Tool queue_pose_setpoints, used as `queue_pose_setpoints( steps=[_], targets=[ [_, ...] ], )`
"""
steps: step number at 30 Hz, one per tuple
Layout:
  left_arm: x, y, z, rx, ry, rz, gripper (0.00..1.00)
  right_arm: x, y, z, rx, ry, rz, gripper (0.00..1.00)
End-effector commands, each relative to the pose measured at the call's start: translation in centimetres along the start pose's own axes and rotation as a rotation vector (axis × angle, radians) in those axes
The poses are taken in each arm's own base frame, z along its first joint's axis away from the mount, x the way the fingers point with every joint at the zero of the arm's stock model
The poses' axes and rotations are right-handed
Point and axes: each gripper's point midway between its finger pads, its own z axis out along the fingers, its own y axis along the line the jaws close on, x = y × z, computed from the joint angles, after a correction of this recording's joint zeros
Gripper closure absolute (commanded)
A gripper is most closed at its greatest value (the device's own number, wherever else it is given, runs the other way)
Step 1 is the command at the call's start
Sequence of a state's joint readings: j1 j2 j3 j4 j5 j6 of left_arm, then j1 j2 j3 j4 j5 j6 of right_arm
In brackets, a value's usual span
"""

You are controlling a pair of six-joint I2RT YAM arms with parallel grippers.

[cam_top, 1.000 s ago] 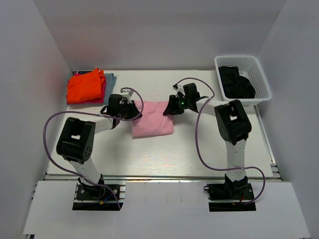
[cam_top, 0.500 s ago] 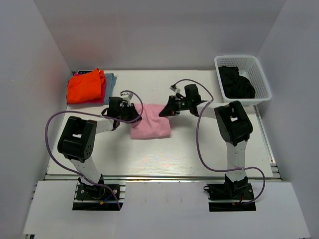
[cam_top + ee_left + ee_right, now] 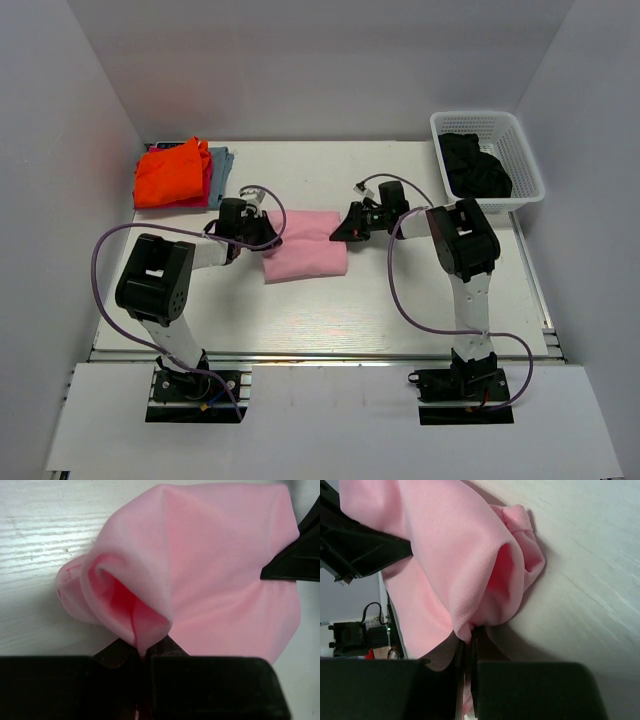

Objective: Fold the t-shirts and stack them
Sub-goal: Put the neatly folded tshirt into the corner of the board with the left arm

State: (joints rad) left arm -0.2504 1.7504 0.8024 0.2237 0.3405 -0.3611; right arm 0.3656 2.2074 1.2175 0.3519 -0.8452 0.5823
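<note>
The white table (image 3: 330, 300) carries everything. At its 2 o'clock corner stands a white basket (image 3: 527, 165) with a crumpled black shirt (image 3: 473, 165) inside, probably waiting to be folded. At 10 o'clock lies the finished pile: an orange shirt (image 3: 172, 172) on top, with a red shirt (image 3: 207, 192) and a grey-blue shirt (image 3: 222, 158) showing at the pile's 3 o'clock side.

The pink shirt (image 3: 305, 245) lies near the table's middle, between the two arms, folded into a rough rectangle. It is soft and matte. Its ends bulge into rounded loops where the layers double over, and the inner folds look a deeper pink in both wrist views.

The left gripper (image 3: 270, 232) is at the shirt's 9 o'clock end. Its jaws are pressed together on a pinch of doubled cloth, seen up close from the left wrist (image 3: 145, 652). The right gripper (image 3: 345, 228) is at the 3 o'clock end and nips a fold the same way (image 3: 470, 630). Holding opposite ends this way likely keeps the layers together while the bundle stays on the table.
</note>
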Motion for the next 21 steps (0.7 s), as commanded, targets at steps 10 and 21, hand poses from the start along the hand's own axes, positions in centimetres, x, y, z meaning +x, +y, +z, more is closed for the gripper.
queue_pose_setpoints(
  steps=[10,21],
  targets=[
    [-0.9,-0.4,-0.9,0.006,-0.029,0.024,1.0,-2.3,2.9,-1.8,0.052,-0.003,-0.17,0.1],
    [-7.2,-3.7,-3.5,0.075,-0.191,0.197,1.0,-5.7,6.5,-7.1,0.202,-0.2,-0.214,0.1]
  ],
)
